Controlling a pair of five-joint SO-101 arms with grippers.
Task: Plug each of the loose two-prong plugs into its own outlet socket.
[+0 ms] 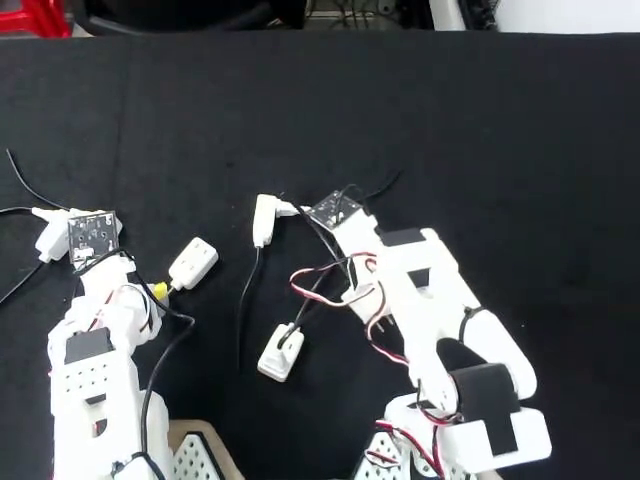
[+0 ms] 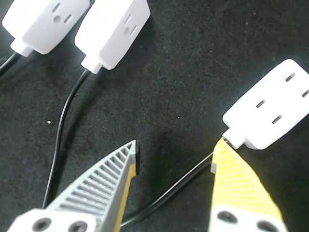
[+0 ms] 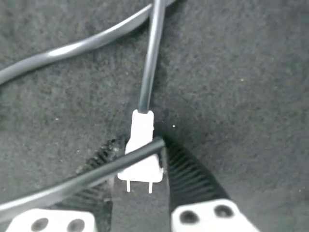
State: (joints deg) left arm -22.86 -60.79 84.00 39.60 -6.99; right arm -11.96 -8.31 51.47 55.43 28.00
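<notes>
My right gripper [image 3: 140, 152] is shut on a white two-prong plug [image 3: 141, 145]; its prongs point back toward the wrist and a black cable [image 3: 72, 183] lies across it. From above, that gripper [image 1: 296, 210] sits well clear of the nearest white outlet socket [image 1: 263, 220]. My left gripper [image 2: 176, 147] stands open with a black cord over the cloth between its fingers, and the yellow fingertip [image 2: 223, 150] touches the cord end of another outlet socket [image 2: 268, 108], which the high view also shows [image 1: 193, 262]. A third socket [image 1: 281, 352] lies nearer the front. Two sockets [image 2: 113, 29] [image 2: 43, 21] show farther off.
A white plug-like piece [image 1: 50, 237] with black cord lies at the far left. Black cables [image 1: 245, 300] run loosely between the sockets over the black cloth [image 1: 480, 120]. Perforated white base parts [image 1: 190, 455] stand at the front edge.
</notes>
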